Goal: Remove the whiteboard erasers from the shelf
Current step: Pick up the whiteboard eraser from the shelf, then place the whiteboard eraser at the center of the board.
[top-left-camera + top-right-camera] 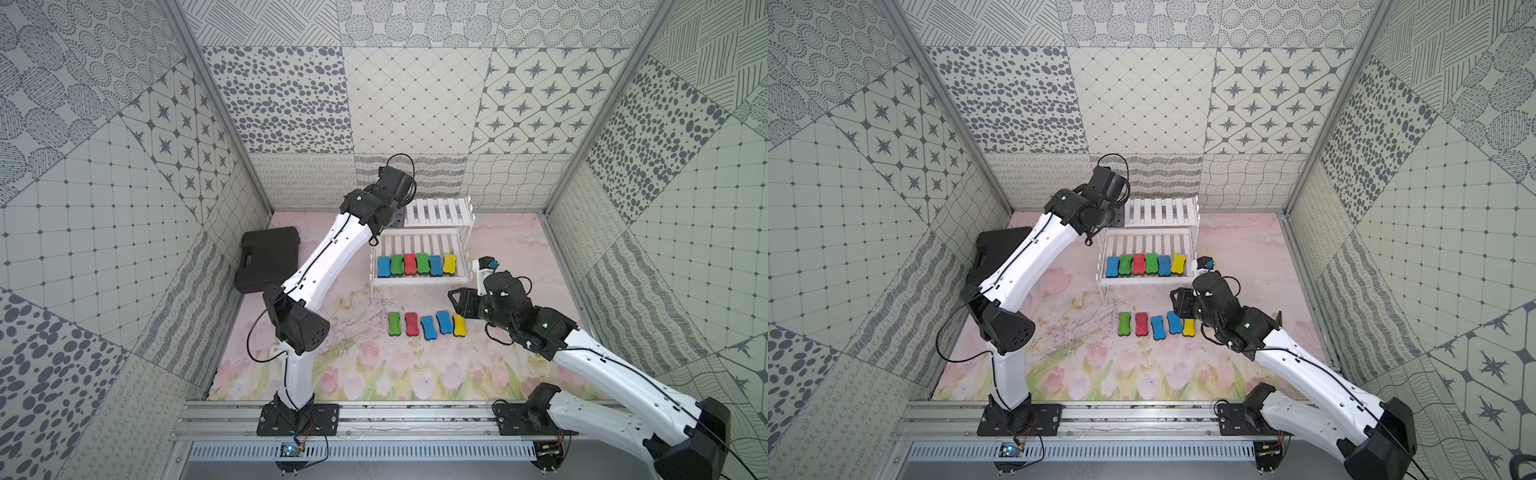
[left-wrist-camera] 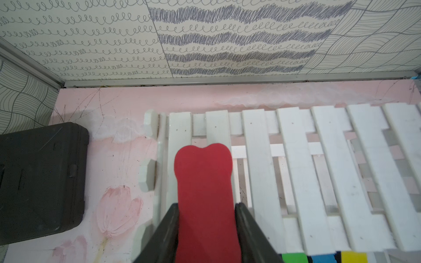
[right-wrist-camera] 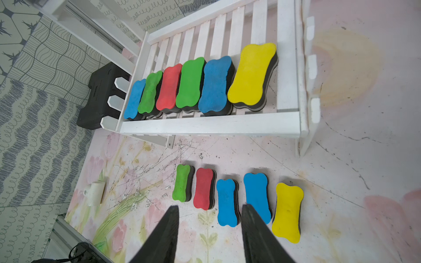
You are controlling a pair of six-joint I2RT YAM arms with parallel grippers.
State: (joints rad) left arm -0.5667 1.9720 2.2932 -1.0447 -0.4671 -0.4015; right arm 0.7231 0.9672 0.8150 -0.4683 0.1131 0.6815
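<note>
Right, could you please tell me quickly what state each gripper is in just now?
The left gripper is closed on the red eraser.
The right gripper is open and holds nothing.

The left arm (image 1: 320,253) stretches far forward with its wrist bent down. Both fingers of the left claw (image 2: 206,205) press the sides of a red eraser (image 2: 202,173). The right arm (image 1: 623,374) reaches forward lower, and the right claw (image 3: 210,206) stands parted and empty.
</note>
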